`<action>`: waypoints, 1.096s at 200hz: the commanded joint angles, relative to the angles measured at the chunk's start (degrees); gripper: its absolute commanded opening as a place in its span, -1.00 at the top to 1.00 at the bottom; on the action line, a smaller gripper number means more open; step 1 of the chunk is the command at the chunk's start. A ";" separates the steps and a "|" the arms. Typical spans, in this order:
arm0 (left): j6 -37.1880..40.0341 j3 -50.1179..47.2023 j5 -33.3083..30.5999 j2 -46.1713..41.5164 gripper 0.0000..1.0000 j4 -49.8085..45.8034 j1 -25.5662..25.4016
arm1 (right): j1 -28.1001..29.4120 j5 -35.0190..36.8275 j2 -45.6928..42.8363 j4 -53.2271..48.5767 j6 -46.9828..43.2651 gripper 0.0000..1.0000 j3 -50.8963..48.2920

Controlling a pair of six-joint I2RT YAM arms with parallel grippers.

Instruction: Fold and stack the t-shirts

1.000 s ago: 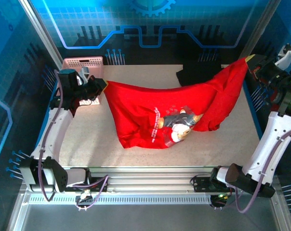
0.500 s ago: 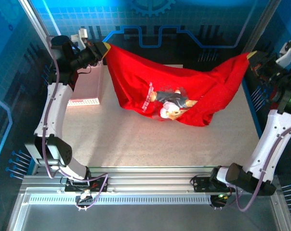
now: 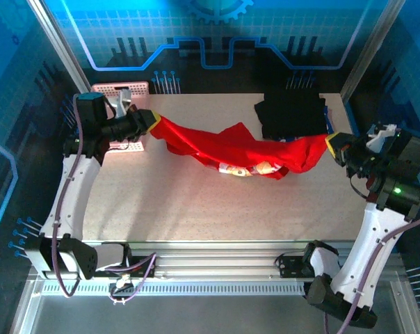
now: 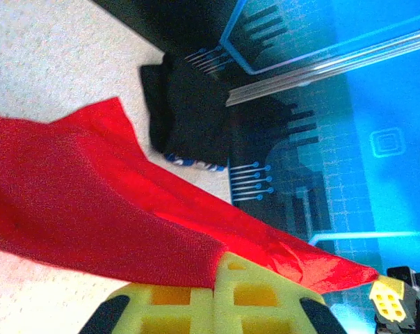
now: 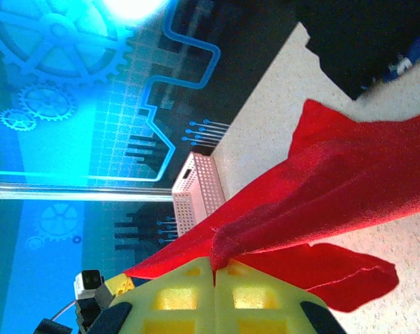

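Observation:
A bright red t-shirt [image 3: 231,149] with a bear print hangs stretched between my two grippers, sagging low over the middle of the table. My left gripper [image 3: 152,120] is shut on its left end; the red t-shirt [image 4: 92,202] is pinched at my left gripper [image 4: 215,268]. My right gripper [image 3: 333,147] is shut on the right end, and the red t-shirt [image 5: 321,202] bunches into my right gripper [image 5: 214,266]. A folded black shirt [image 3: 292,115] lies at the back right, the black shirt [image 4: 186,115] showing a navy edge beneath it.
A pink perforated basket [image 3: 119,90] stands at the back left corner, just behind my left arm; the pink basket [image 5: 196,191] is beyond the red cloth. The near half of the table [image 3: 217,209] is bare. Enclosure posts rise at the back corners.
My right gripper has come down from a high hold, and the shirt, which hung spread in the air, now sags low over the table. My right gripper moved inward and toward the near side.

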 commanded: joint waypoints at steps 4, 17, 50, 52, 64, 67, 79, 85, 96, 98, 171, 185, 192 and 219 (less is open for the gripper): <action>3.59 -1.30 -3.86 5.11 1.00 -5.74 0.16 | 0.44 2.74 1.60 -2.68 -2.27 1.00 -4.26; 5.03 0.86 -7.18 9.83 1.00 -5.84 -0.61 | 0.65 5.47 3.38 0.62 -2.70 1.00 -5.81; 12.34 15.30 -13.87 28.61 1.00 -12.24 -4.85 | 1.40 10.77 13.65 5.96 -7.13 1.00 -4.46; 12.82 16.41 -14.04 29.93 1.00 -12.82 -5.15 | 1.41 11.06 14.49 6.00 -7.54 1.00 -4.17; 14.52 22.51 -15.19 37.43 1.00 -15.37 -6.84 | 3.38 13.16 19.44 5.93 -11.04 1.00 -2.14; 14.69 23.77 -15.47 39.18 1.00 -15.80 -7.21 | 3.69 14.12 20.70 5.33 -11.89 1.00 -1.57; 14.97 27.31 -16.50 44.70 1.00 -16.55 -8.54 | 4.09 15.80 24.81 4.32 -14.09 1.00 -0.42; 14.78 28.44 -17.08 46.79 1.00 -16.65 -9.09 | 4.27 16.52 26.18 4.63 -14.94 1.00 -0.54; 13.66 28.71 -17.51 49.10 1.00 -15.91 -9.86 | 4.25 18.81 27.70 4.59 -15.66 1.00 -1.27; 13.46 28.55 -17.52 49.40 1.00 -15.63 -10.06 | 4.17 18.85 27.89 4.74 -15.73 1.00 -1.53; 6.01 22.48 -22.20 43.82 -0.34 -10.09 -11.39 | 3.70 19.02 31.07 7.82 -18.39 1.00 -3.58; 1.58 18.70 -22.30 39.31 -0.44 -8.02 -11.38 | 3.70 18.80 31.23 8.07 -18.62 1.00 -3.80; -1.28 15.89 -21.71 36.83 -0.45 -6.36 -11.42 | 3.62 18.73 31.30 8.08 -18.81 1.00 -3.96; -14.12 2.79 -20.24 28.86 -0.39 2.05 -11.72 | 2.88 17.98 31.47 7.85 -19.60 1.00 -4.06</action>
